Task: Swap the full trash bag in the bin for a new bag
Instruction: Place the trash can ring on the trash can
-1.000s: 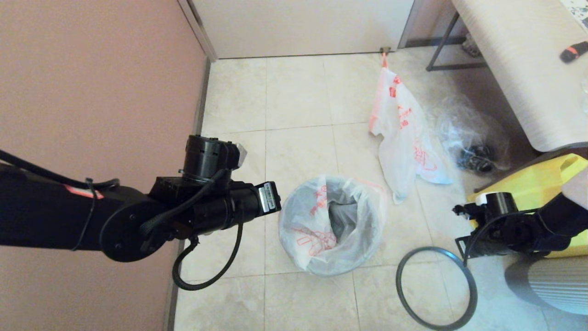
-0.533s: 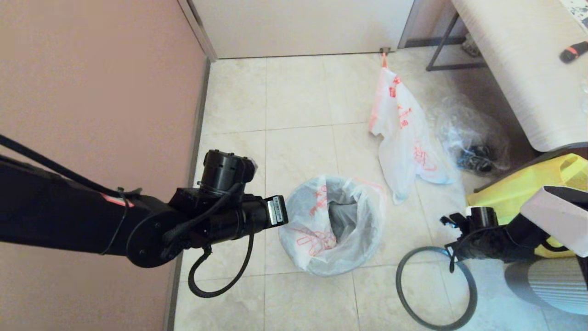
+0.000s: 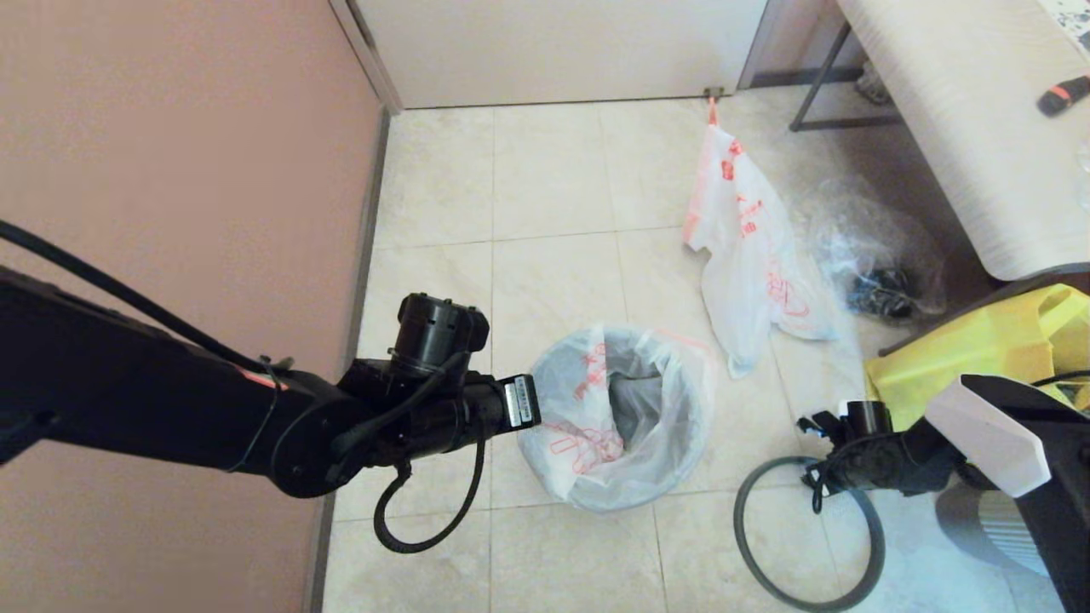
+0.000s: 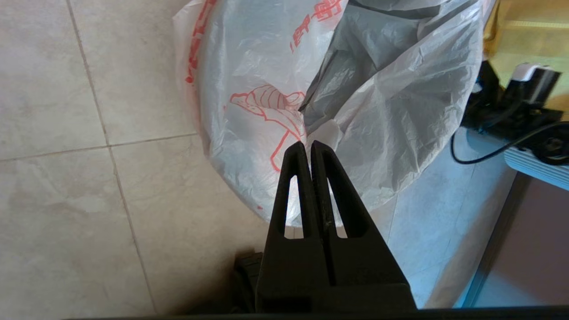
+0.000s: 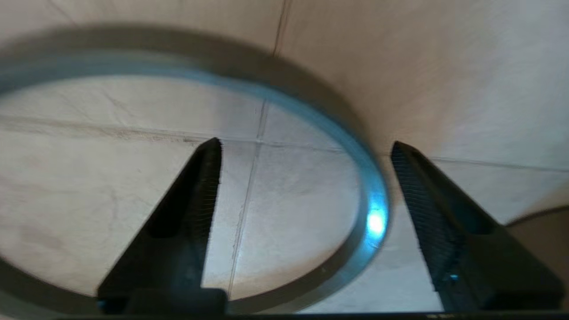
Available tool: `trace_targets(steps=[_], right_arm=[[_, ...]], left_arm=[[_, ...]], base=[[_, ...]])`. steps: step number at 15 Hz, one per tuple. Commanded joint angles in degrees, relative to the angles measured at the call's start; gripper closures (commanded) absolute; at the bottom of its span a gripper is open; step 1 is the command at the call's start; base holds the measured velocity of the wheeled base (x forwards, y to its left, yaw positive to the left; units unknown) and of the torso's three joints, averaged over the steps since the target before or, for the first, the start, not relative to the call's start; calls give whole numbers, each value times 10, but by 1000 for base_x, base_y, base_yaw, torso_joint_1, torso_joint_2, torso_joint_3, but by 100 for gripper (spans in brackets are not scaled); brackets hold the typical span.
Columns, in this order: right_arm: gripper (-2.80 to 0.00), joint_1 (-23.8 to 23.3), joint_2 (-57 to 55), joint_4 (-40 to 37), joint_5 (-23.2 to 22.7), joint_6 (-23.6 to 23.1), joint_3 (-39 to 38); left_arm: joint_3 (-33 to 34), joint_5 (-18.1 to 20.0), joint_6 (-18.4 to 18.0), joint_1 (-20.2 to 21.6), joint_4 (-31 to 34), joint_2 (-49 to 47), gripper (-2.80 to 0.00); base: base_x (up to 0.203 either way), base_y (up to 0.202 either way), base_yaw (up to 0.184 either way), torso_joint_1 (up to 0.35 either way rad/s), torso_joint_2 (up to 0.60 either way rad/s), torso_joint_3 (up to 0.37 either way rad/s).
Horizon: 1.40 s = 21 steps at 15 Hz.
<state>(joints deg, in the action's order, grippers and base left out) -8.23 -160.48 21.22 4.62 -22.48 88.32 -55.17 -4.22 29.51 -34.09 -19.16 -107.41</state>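
Now the small round grey plastic bin [image 3: 615,498] sits lined with the thin white hand-printed new bag [image 3: 588,409], left gripper [image 4: 307,144] pinched shut and empty over it, right gripper [image 5: 304,149] wide open astride the thin dark-grey hoop [image 3: 758,579] on the floor beside; next: clamp hoop, seat it over bag.

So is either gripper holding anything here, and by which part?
No. The left gripper is shut and empty above the new bag; the right gripper is open, astride the hoop, not gripping.
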Motion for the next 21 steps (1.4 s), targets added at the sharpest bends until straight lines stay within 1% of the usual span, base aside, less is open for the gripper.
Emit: trace_targets(steps=[1, 2, 4, 6, 9, 11, 13, 16, 18, 21], right_arm=[[-280, -3, -28, 2, 0, -2, 18], [0, -8, -40, 1, 0, -6, 39], [0, -18, -65, -9, 0, -10, 90], [0, -25, -74, -76, 0, -6, 122], [0, -28, -56, -90, 0, 1, 107], [0, -36, -33, -89, 10, 0, 73], [0, -47, 23, -83, 20, 1, 7], [0, -55, 151, -55, 24, 15, -101], [0, -56, 248, -44, 25, 25, -158], [0, -48, 417, -41, 26, 30, -238]], left_arm=[[2, -3, 2, -2, -9, -10, 0], [4, -8, 2, -2, -16, -12, 0], [4, -12, 2, -2, -19, -16, 0], [3, -12, 2, -2, -20, -19, 0], [3, -12, 2, -3, -21, -17, 0], [8, -12, 4, -16, -21, -17, 0], [9, -13, 4, -20, -21, -1, 0], [10, -18, 4, -29, -16, 32, 0], [16, -28, 3, -46, -15, 51, 0], [17, -37, 1, -60, -5, 62, 0]], base=[[0, 0, 0, 0, 0, 0], [0, 0, 0, 0, 0, 0], [0, 0, 0, 0, 0, 0], [0, 0, 0, 0, 0, 0], [0, 0, 0, 0, 0, 0], [0, 0, 0, 0, 0, 0], [0, 0, 0, 0, 0, 0], [0, 0, 0, 0, 0, 0], [0, 0, 0, 0, 0, 0], [0, 0, 0, 0, 0, 0]])
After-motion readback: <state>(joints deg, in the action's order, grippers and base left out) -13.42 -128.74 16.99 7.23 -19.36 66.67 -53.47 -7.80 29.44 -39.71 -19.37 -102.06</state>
